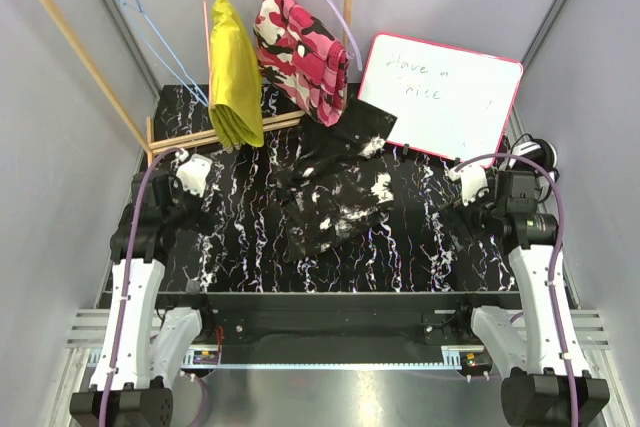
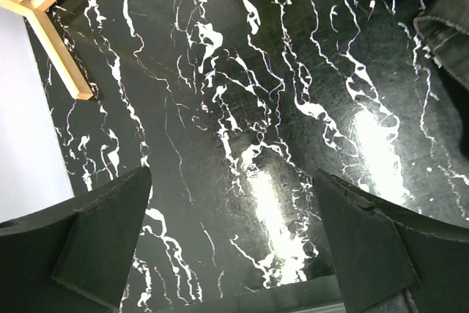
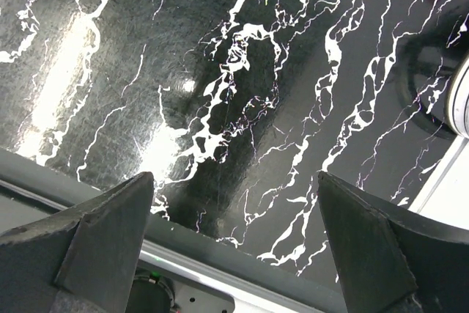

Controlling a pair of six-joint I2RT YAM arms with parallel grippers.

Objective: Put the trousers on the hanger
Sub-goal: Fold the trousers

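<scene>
The black trousers (image 1: 335,187) with white blotches lie crumpled in the middle of the black veined table. An edge of them shows at the top right of the left wrist view (image 2: 447,27). The light-blue wire hanger (image 1: 150,32) hangs from the wooden rack at the back left. My left gripper (image 1: 172,215) is open and empty over the left part of the table, left of the trousers; its fingers (image 2: 102,232) frame bare tabletop. My right gripper (image 1: 490,209) is open and empty at the right side, in front of the whiteboard.
On the wooden rack (image 1: 75,17) hang a yellow garment (image 1: 235,72) on a pink hanger, and a pink camouflage garment (image 1: 305,52) on a lilac hanger. A whiteboard (image 1: 440,97) leans at the back right. The rack's foot (image 2: 55,34) lies near my left gripper.
</scene>
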